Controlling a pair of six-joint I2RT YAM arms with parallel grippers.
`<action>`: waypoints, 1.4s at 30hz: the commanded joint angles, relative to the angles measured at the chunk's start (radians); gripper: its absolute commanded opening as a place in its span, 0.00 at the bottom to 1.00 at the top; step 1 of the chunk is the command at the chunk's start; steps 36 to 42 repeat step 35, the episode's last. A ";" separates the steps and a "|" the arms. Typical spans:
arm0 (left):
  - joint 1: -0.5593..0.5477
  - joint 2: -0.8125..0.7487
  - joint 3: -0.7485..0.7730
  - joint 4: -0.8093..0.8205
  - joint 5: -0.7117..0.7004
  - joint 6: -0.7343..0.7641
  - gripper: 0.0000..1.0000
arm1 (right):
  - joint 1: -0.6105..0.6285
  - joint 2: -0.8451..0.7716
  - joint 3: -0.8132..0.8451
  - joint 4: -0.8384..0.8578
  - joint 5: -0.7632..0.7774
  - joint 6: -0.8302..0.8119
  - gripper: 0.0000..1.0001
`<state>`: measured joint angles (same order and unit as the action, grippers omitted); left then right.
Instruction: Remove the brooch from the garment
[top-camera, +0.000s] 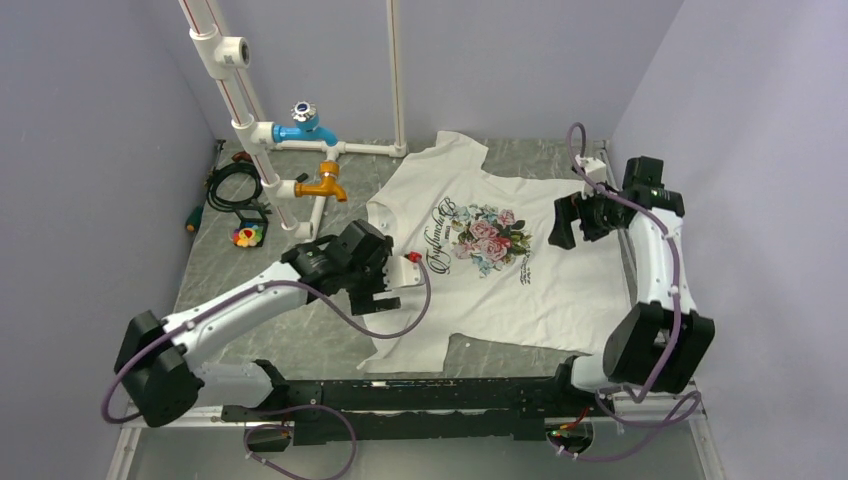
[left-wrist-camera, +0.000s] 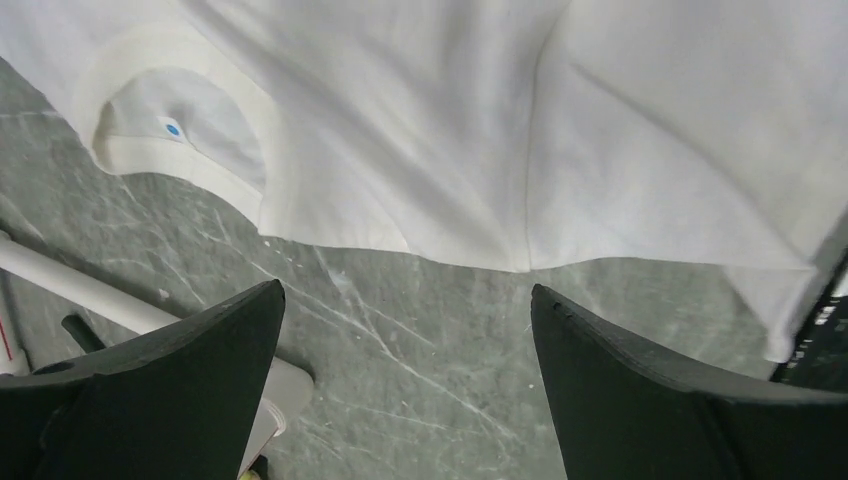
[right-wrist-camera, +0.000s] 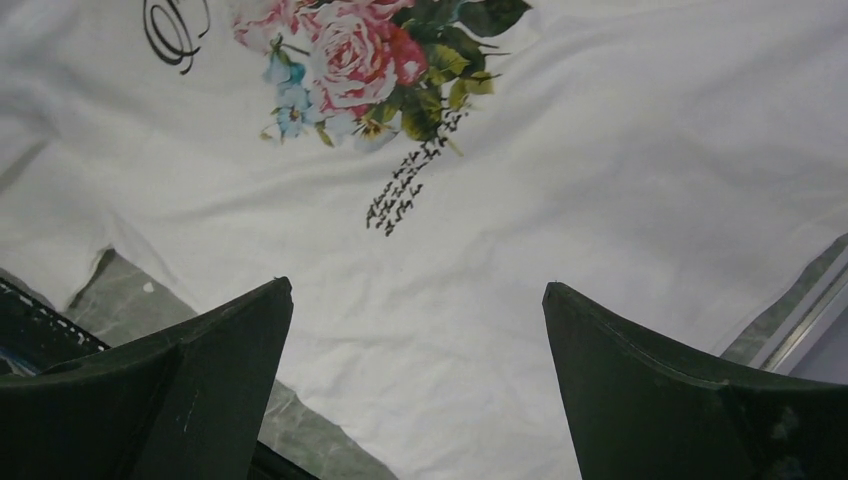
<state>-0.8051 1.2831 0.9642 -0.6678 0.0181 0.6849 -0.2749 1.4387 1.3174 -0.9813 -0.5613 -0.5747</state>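
Well above the table (top-camera: 220, 270), your left gripper (left-wrist-camera: 407, 295) and right gripper (right-wrist-camera: 418, 290) gape wide and empty at the shirt (top-camera: 540, 290). The brooch (top-camera: 247, 235) lies well apart; descend here and you may snag only cloth.

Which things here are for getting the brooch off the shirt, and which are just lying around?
For the job: white T-shirt; little rainbow brooch, off the shirt beside the black cable.
Just lying about: white pipes; blue tap; orange tap; black cable; green-handled tool.
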 joint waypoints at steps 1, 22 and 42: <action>0.032 -0.154 0.018 -0.107 0.164 -0.118 0.99 | 0.005 -0.144 -0.110 0.068 -0.069 -0.024 1.00; 0.554 -0.566 -0.040 -0.200 0.142 -0.292 0.99 | 0.073 -0.413 -0.410 0.193 0.005 -0.014 1.00; 0.876 -0.656 -0.135 -0.121 0.015 -0.272 0.99 | 0.089 -0.464 -0.436 0.265 0.019 0.021 1.00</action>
